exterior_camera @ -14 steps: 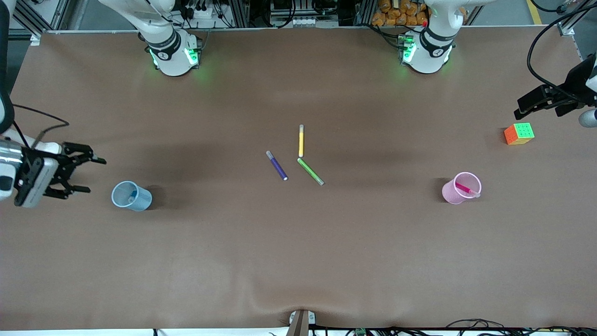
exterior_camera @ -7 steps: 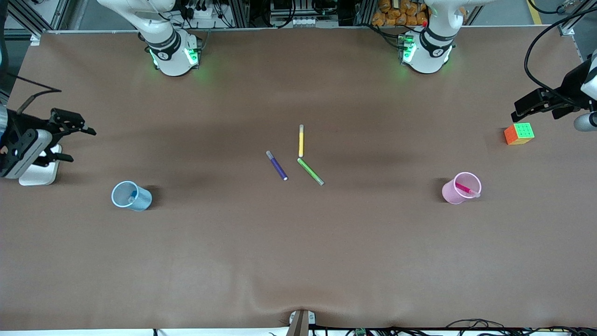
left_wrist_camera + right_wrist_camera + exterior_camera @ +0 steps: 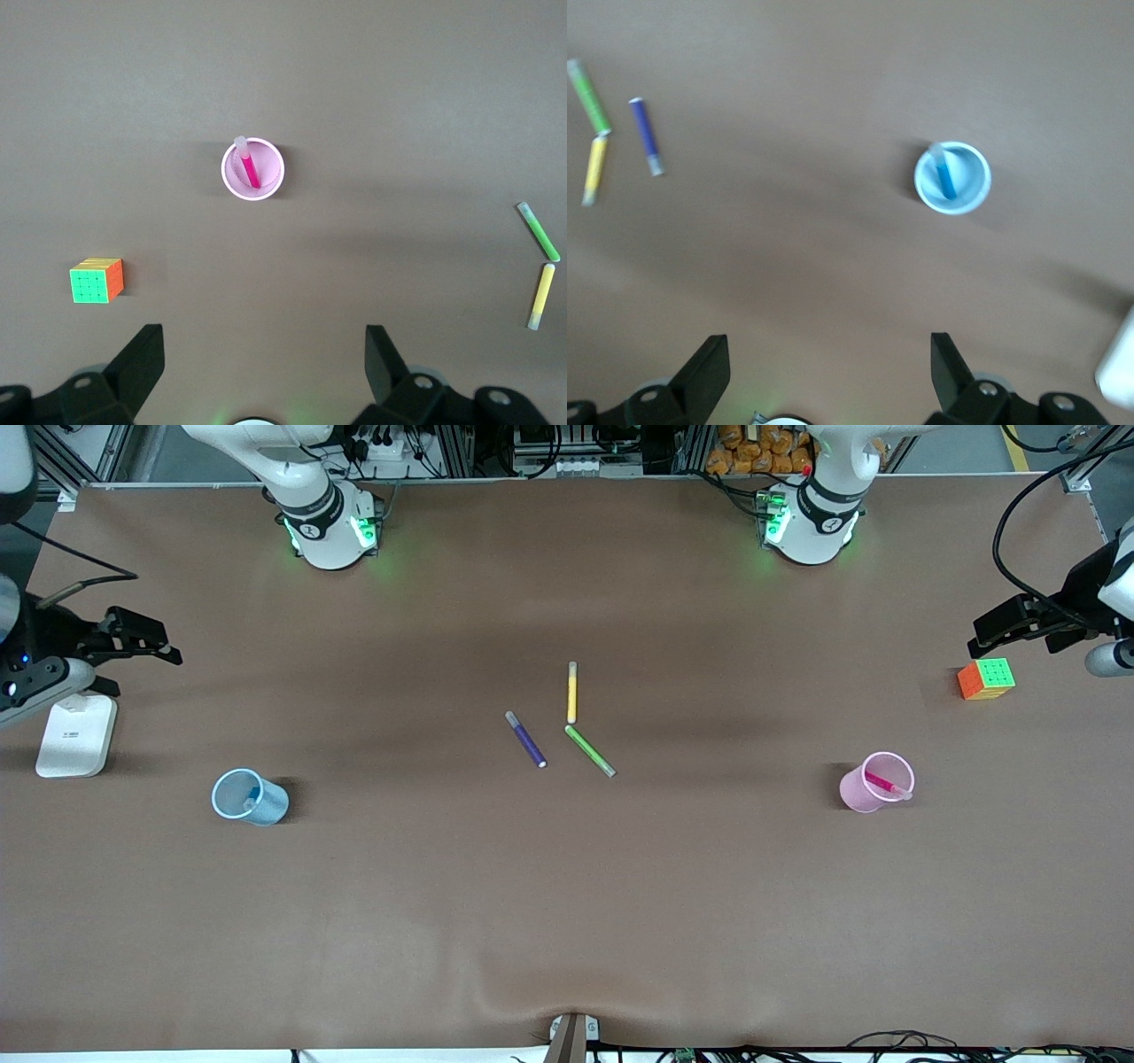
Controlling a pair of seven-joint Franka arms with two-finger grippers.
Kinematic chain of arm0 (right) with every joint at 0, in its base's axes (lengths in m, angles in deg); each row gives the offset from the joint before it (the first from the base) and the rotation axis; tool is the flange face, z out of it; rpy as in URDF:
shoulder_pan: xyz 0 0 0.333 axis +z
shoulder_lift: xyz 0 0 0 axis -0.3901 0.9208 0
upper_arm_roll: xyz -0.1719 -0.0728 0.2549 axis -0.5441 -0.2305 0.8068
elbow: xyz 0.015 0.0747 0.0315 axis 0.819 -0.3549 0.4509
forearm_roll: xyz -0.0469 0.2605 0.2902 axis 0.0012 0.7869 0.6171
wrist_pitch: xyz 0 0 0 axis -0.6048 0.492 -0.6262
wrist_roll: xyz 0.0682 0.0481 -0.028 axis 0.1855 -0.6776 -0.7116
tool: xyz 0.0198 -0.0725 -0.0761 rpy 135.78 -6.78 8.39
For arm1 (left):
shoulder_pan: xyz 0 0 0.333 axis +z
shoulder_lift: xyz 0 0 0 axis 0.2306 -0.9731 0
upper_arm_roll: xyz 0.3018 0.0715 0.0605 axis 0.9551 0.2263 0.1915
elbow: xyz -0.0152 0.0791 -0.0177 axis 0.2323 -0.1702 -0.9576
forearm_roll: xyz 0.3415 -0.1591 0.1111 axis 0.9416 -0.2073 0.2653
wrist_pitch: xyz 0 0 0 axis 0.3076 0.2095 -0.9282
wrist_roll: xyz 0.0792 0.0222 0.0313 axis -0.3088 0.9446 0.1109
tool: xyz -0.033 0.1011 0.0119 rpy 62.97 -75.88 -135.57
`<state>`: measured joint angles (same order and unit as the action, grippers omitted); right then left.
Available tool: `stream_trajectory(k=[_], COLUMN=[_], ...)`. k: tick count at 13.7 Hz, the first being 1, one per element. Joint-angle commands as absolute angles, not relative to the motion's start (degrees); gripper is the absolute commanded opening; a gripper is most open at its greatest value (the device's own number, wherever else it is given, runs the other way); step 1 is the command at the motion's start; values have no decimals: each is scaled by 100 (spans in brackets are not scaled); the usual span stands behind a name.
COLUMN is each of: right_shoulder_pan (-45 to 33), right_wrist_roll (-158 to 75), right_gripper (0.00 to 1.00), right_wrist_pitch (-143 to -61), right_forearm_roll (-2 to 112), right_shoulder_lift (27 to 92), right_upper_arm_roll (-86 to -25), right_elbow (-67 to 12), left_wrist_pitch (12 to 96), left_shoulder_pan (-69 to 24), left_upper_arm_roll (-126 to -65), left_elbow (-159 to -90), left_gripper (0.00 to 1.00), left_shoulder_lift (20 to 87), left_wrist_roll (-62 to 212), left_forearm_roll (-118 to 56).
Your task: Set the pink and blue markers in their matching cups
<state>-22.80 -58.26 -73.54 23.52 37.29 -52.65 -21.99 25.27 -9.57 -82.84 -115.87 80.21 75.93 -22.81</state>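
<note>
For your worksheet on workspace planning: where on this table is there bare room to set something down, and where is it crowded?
Bare: between the blue cup and the purple marker, and between the green marker and the pink cup. Crowded: mid-table, where purple, green and yellow marker cluster.

**Front view: both markers seated in cups, arms at table ends**

Pink marker [image 3: 885, 784] stands tilted inside pink cup [image 3: 874, 783], toward the left arm's end of the table; blue marker [image 3: 252, 795] sits inside blue cup [image 3: 248, 797], toward the right arm's end; purple marker [image 3: 526, 740], yellow marker [image 3: 572, 692] and green marker [image 3: 590, 751] lie mid-table, yellow and green nearly touching end to end; colour cube [image 3: 986, 678] rests below left gripper [image 3: 983, 633]; right gripper [image 3: 142, 655], fingers spread, hangs above a white flat device [image 3: 76, 734].
</note>
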Motion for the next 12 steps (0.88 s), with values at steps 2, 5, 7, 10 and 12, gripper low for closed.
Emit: stream_trajectory(k=[2,5,7,10,12], right_shoulder_pan=[-2322,-2507,-2647,-2692,-2683], right_wrist_roll=[-4783,-3965,-3901,-3901,-3893], right_gripper=[100,100,100,100,100], right_wrist_pitch=[-7346,-7302,-7275,-7030,-6985], right_forearm_roll=[2032,2032,2040,2040,2040], right_shoulder_lift=[3473,3315,3297,3306,3297], right_upper_arm_roll=[-5308,-5317,-5290,-5290,-5290], right_elbow=[-2175,-2140,-2140,-2026,-2026], left_wrist_pitch=[2466,2466,2422,2422,2422], left_shoulder_pan=[-955,-964,-955,-964,-955], left_upper_arm_roll=[-8305,-8305,-8305,-8305,-8305], left_elbow=[-11454,-11454,-11454,-11463,-11463], left_gripper=[100,100,100,100,100], left_shoulder_lift=[7966,7966,7966,7966,7966], left_wrist_roll=[7624,7624,7632,7624,7632], left_forearm_roll=[-2361,-2361,-2361,-2361,-2361])
